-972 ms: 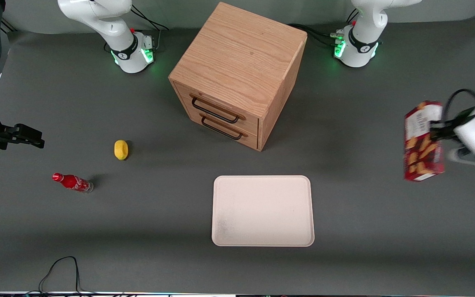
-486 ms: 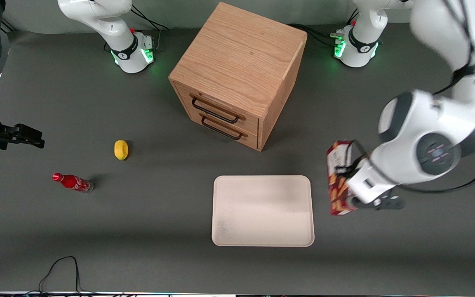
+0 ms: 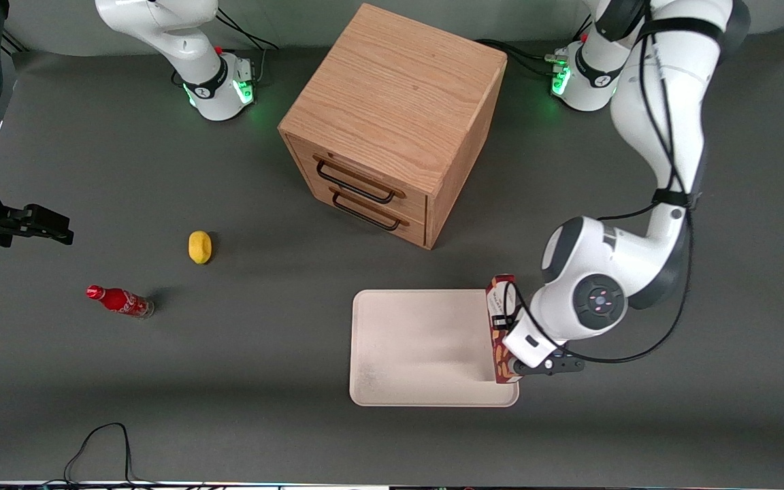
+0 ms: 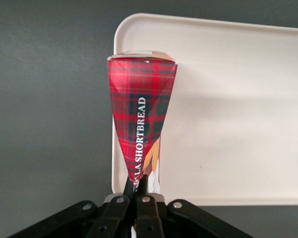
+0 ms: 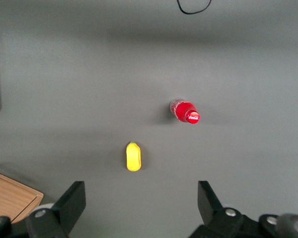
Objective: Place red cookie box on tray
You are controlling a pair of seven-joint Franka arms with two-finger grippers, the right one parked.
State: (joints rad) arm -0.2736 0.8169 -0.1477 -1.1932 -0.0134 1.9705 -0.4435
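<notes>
The red cookie box (image 3: 499,327) is pinched in my left gripper (image 3: 506,338), which is shut on it. The box stands on edge over the end of the cream-white tray (image 3: 419,347) that lies toward the working arm's end of the table. I cannot tell whether it touches the tray. In the left wrist view the box's narrow plaid side (image 4: 141,109) runs away from the gripper (image 4: 138,186), and the black fingers (image 4: 144,184) squeeze its near end. The box hangs over the tray's rim, with the tray floor (image 4: 228,99) beside it.
A wooden two-drawer cabinet (image 3: 392,122) stands farther from the front camera than the tray. A yellow lemon-like object (image 3: 199,246) and a small red soda bottle (image 3: 120,301) lie toward the parked arm's end. A black cable (image 3: 99,442) loops at the table's near edge.
My left arm has swung in from the working arm's end of the table, carrying the box toward the tray. The box now stands over the tray's end.
</notes>
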